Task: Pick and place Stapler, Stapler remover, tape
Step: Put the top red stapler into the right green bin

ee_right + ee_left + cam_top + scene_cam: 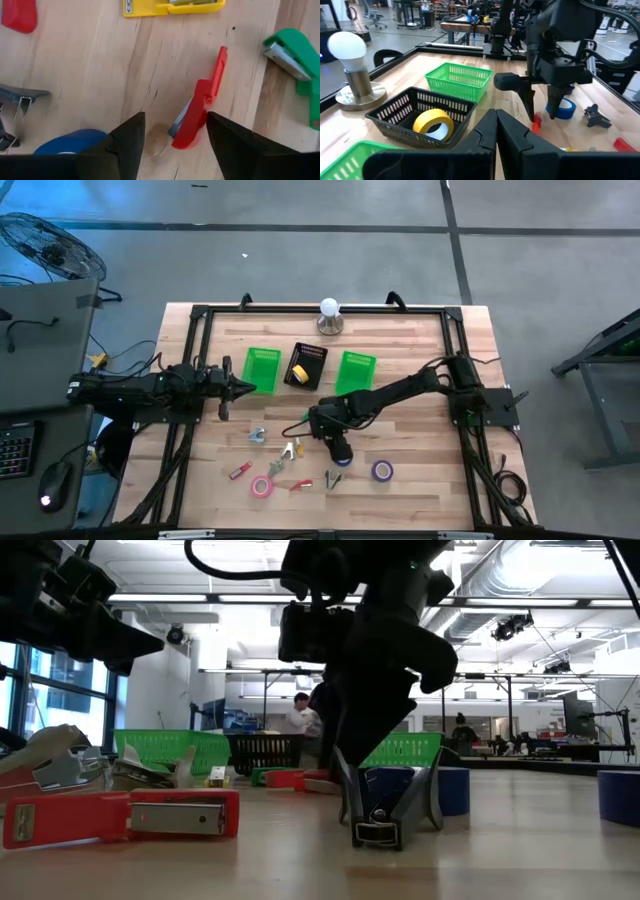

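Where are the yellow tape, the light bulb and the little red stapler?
yellow tape [434,124]: left wrist view, on the roll's yellow side, inside the black basket.
light bulb [347,50]: left wrist view, on the white glass globe.
red stapler [199,114]: right wrist view, on its red body between the open fingers.

Yellow tape [433,125] flat in black basket [395,112]

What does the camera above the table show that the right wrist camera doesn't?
Only the high view shows the whole table, the left gripper waiting shut near a green basket, the black basket, the lamp, and the pink tape and purple tape.

Only the right wrist view shows the red stapler lying between the open fingers.

Both show the right gripper and the blue tape.
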Controlling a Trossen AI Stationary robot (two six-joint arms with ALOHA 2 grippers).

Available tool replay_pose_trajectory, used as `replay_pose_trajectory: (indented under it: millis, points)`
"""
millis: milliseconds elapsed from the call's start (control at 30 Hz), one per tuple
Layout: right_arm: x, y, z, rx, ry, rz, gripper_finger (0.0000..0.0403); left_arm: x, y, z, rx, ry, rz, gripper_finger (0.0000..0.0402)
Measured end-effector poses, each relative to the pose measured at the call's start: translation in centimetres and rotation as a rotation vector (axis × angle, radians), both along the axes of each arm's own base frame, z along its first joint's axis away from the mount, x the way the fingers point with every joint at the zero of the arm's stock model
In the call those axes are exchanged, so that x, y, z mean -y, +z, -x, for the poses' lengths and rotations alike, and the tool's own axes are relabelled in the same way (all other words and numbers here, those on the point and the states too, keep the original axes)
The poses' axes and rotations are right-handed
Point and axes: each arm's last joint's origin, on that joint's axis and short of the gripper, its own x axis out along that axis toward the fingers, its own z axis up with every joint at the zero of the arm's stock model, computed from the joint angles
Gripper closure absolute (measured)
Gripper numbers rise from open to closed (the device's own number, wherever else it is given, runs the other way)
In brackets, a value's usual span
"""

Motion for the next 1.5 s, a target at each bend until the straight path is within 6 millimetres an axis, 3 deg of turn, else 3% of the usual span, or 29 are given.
replay_pose_trajectory:
  millis: [400,900,1500]
  points:
    - [0.2,0.1,-0.2,0.025,0.026,0.037,0.0386,0.2,-0.1,0.0,-0.005,-0.053,0.022,0.04]
    - [-0.4,1.0,0.3,0.04,-0.005,0.122,0.0401,0.2,-0.1,0.0,-0.01,-0.071,0.05,0.04]
    - [0.2,1.0,0.7,-0.033,-0.068,0.034,0.0402,0.3,-0.2,0.0,-0.012,-0.08,0.074,0.04]
